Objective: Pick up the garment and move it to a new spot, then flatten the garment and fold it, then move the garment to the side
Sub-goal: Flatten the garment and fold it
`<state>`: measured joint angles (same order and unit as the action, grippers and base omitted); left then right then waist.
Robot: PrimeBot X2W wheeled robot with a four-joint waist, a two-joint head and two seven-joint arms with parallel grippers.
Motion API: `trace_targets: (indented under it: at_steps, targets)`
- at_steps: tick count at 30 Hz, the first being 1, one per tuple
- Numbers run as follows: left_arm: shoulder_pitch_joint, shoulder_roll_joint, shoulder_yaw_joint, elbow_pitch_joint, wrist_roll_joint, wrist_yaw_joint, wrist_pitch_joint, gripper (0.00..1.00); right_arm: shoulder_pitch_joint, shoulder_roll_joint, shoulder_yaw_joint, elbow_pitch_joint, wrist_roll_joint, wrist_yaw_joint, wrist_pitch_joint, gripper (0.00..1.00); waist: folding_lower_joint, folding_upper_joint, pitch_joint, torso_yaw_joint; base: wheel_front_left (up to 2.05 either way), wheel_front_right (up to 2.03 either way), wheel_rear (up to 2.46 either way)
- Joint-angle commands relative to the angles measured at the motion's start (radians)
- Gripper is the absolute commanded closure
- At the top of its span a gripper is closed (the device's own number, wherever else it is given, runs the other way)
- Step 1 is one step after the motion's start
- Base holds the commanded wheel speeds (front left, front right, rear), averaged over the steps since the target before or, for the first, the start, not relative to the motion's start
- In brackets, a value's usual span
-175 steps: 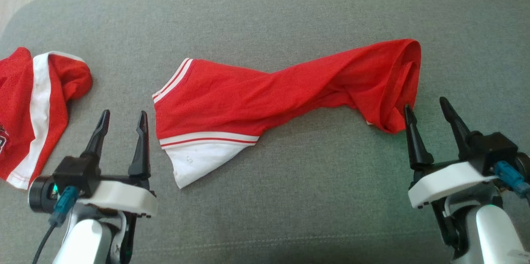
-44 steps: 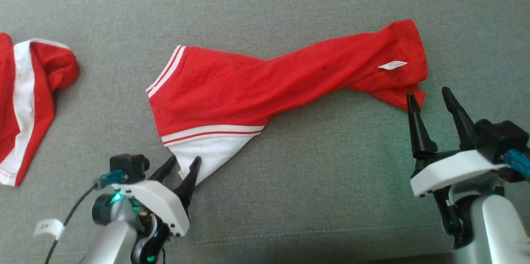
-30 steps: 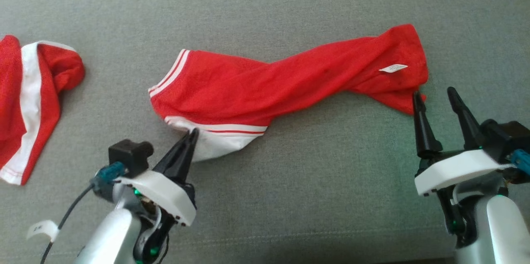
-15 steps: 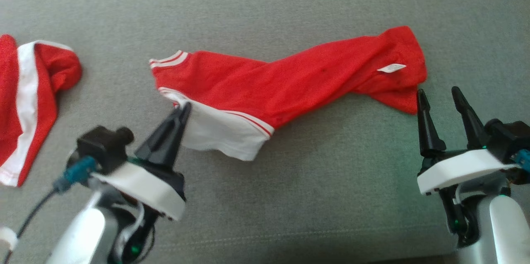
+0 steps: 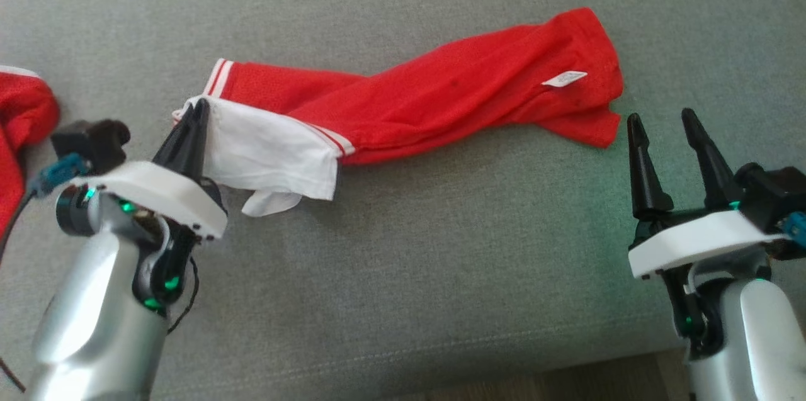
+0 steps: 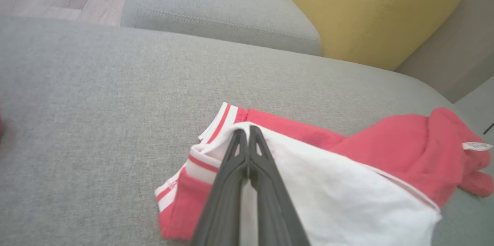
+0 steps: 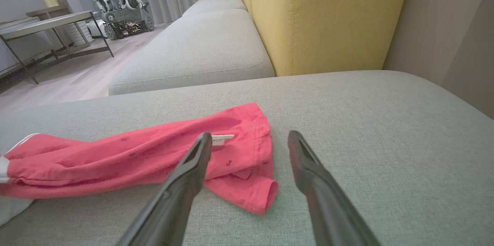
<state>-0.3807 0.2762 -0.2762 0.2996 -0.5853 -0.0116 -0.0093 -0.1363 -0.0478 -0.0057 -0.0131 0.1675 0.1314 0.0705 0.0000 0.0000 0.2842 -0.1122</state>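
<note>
**White corner pinched at the left end, right end lying free**

We saw the red garment [image 5: 441, 96] stretched across the grey sofa seat [image 5: 441, 275]. In the head view its long axis ran left to right and climbed a little toward the right. The striped hem pointed to the robot's left. The bunched end, carrying a small white label [image 5: 565, 79], pointed to its right.

The left gripper [image 5: 199, 105] had its fingers pressed together on the edge of the white panel [image 5: 271, 152]. In the left wrist view the two dark fingers [image 6: 231, 168] met at their tips with white cloth caught between them. The right gripper [image 5: 660, 116] stood with its fingers wide apart and holding nothing, just beside the garment's right end – near it, not touching.

Nearly six seconds before, both grippers had been spread and clear of the cloth, and the white panel had lain flat below the stripes, pointing toward the robot. Half a second before, the panel had been drawn out only partway. It was now turned up and over to the left, partly covering the striped hem, with a loose white flap hanging under it. The head camera had also shifted – the whole scene sat differently.

The cloth was red mesh, twisted along its middle, with red-and-white striped trim. A second red garment [image 5: 22, 114] lay at the left edge, and a yellow cushion [image 7: 324, 18] stood behind the seat.
</note>
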Motion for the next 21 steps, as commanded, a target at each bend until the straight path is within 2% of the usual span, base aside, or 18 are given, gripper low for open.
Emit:
trace_targets:
  at_steps: [1, 2, 3, 4, 7, 12, 21]
  targets:
    - [-0.057, 0.018, 0.043, 0.011, -0.007, -0.012, -0.014, 1.0, -0.029, -0.003, 0.024, -0.033, 0.007, -0.001, -0.01, 0.0, 0.0, 0.0, 0.012, -0.008, 0.0, 0.0, 0.0]
    - [-0.069, 0.014, 0.043, 0.042, -0.01, -0.017, -0.021, 0.87, -0.031, -0.002, 0.024, -0.031, 0.007, -0.001, -0.013, 0.0, 0.0, 0.0, 0.014, -0.009, 0.0, 0.0, 0.0]
    - [-0.079, 0.011, 0.042, 0.07, -0.01, -0.021, -0.028, 0.47, -0.033, -0.002, 0.025, -0.028, 0.008, -0.001, -0.015, 0.0, 0.0, 0.0, 0.016, -0.009, 0.0, 0.0, 0.0]
    - [-0.088, 0.009, 0.04, 0.094, -0.006, -0.021, -0.037, 0.0, -0.035, -0.002, 0.026, -0.025, 0.009, -0.001, -0.017, 0.0, 0.0, 0.0, 0.017, -0.009, 0.0, 0.0, 0.0]
    - [-0.101, 0.005, 0.029, 0.139, 0.017, -0.02, -0.078, 0.0, -0.042, -0.002, 0.035, -0.019, 0.008, -0.001, -0.022, 0.0, 0.0, 0.0, 0.016, -0.004, 0.0, 0.0, 0.0]
    - [-0.078, 0.011, 0.011, 0.143, 0.084, 0.021, -0.175, 0.0, -0.046, -0.002, 0.047, -0.019, -0.008, -0.001, -0.029, 0.0, 0.0, 0.0, -0.004, 0.015, 0.0, 0.0, 0.0]
    - [0.062, 0.03, 0.022, -0.053, 0.203, 0.135, -0.248, 0.0, -0.037, -0.003, 0.058, -0.027, -0.054, -0.001, -0.035, 0.0, 0.0, 0.0, -0.065, 0.059, 0.0, 0.0, 0.0]
